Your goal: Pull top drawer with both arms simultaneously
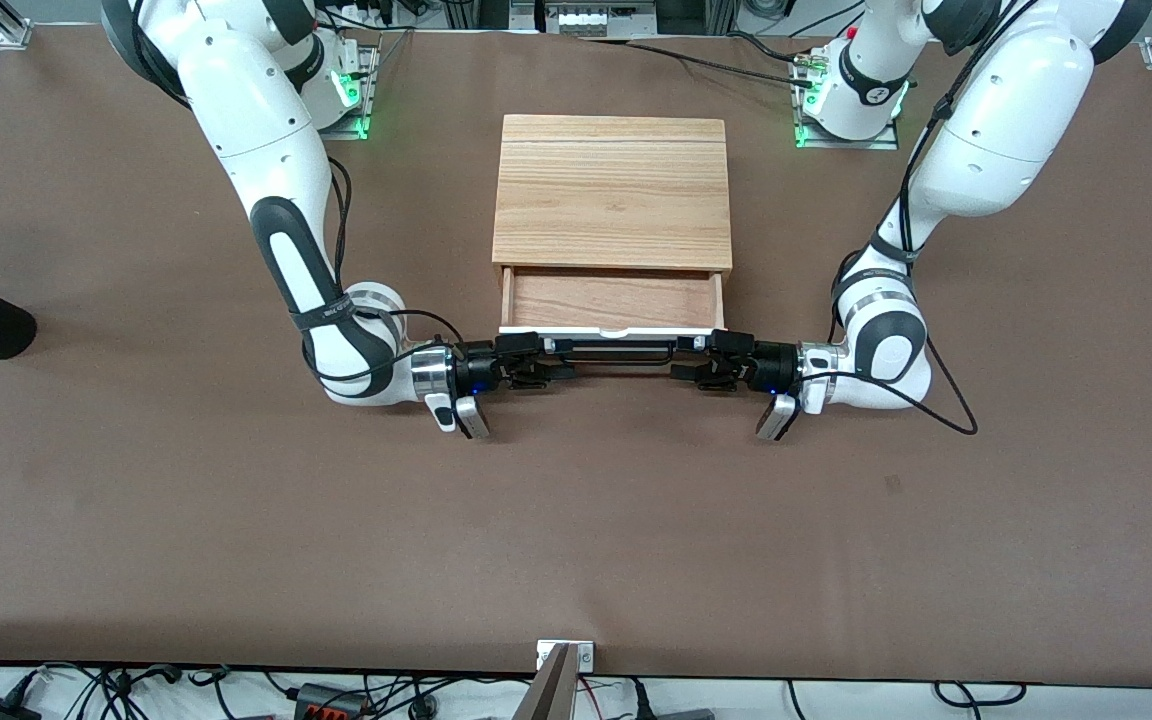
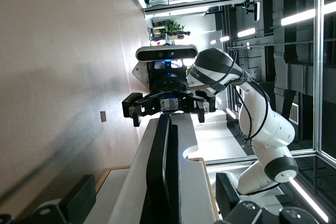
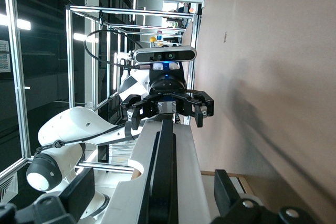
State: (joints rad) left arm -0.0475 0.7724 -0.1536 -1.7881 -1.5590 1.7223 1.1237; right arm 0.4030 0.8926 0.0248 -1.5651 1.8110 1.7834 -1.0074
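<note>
Both grippers, left gripper (image 1: 688, 366) and right gripper (image 1: 554, 364), have fingers released around the handle (image 1: 616, 349) ends. Top drawer (image 1: 612, 300) stands pulled out mid-worktop; next, retreat clear.

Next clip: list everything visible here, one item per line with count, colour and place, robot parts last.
top drawer: one, white front, reddish-brown inside, pulled partly out of the box toward the front camera.
black bar handle: one, black, across the drawer front, between the two end effectors.
light-wood box: one, pale grained wood, mid-table between the arm bases.
table: one, brown top.
left end effector: one, black, fingers open, at the handle end toward the left arm's side.
right end effector: one, black, fingers open, at the handle end toward the right arm's side.
</note>
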